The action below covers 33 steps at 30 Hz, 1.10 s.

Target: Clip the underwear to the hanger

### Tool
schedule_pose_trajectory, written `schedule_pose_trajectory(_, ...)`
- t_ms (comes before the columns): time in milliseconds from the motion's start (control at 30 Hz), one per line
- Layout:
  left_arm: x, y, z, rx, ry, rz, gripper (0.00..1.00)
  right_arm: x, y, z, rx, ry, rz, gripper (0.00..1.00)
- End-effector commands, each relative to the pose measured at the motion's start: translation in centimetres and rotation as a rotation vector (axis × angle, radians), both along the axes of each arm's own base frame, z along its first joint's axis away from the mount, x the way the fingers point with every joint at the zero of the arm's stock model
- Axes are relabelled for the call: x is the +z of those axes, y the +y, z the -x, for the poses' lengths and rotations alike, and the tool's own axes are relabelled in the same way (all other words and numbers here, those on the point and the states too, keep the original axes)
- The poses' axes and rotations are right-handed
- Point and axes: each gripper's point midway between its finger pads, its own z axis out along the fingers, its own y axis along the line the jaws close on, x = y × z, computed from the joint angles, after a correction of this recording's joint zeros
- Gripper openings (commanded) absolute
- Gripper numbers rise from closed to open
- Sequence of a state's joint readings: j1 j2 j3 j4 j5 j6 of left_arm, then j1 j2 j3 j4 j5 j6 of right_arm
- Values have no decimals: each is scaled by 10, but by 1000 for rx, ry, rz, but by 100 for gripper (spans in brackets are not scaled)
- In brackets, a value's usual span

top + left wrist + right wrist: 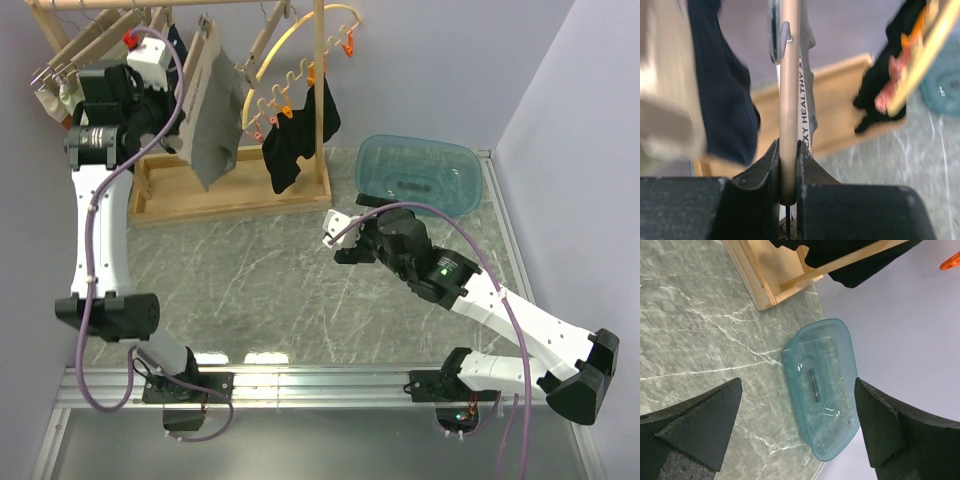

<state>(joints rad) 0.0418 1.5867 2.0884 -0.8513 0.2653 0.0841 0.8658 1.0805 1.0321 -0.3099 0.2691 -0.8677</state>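
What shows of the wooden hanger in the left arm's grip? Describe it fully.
The hanger is a light wooden bar, smooth and pale tan, seen edge-on from the left wrist. The left fingers are shut on its near end, one on each side. It runs straight away from them, held off the table. A shiny metal clip sits near its far part. The grey underwear, its waistband printed with dark letters, lies against one side. Its hook cannot be made out.
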Motion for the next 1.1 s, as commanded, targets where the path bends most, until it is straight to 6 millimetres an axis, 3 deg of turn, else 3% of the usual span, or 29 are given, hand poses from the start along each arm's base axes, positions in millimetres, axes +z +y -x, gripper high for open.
schedule_pose_trajectory(0, 77, -3, -19, -10, -256, 17, 0, 16, -2, -3, -20, -15, -50, 100)
schedule_pose_trajectory(67, 77, -2, -35, -13, -272, 13, 0, 13, -3, -4, -22, -10, -37, 100)
schedule_pose_trajectory(200, 102, 3, -55, 3, -378, 3, 0, 11, -3, -5, -25, -7, -26, 100)
schedule_pose_trajectory(300, 100, 3, -74, 4, -391, 10, 0, 11, -2, -6, -24, -1, -30, 100)
schedule_pose_trajectory(600, 102, 24, -101, 25, -442, 24, 0, 3, -2, -6, -24, 19, -28, 100)
schedule_pose_trajectory(767, 108, 23, -111, 5, -474, 35, 0, 4, -4, -7, -30, 22, -29, 100)
schedule_pose_trajectory(1067, 76, 23, -138, -15, -421, 38, 0, 0, -3, -11, -35, 31, -23, 100)
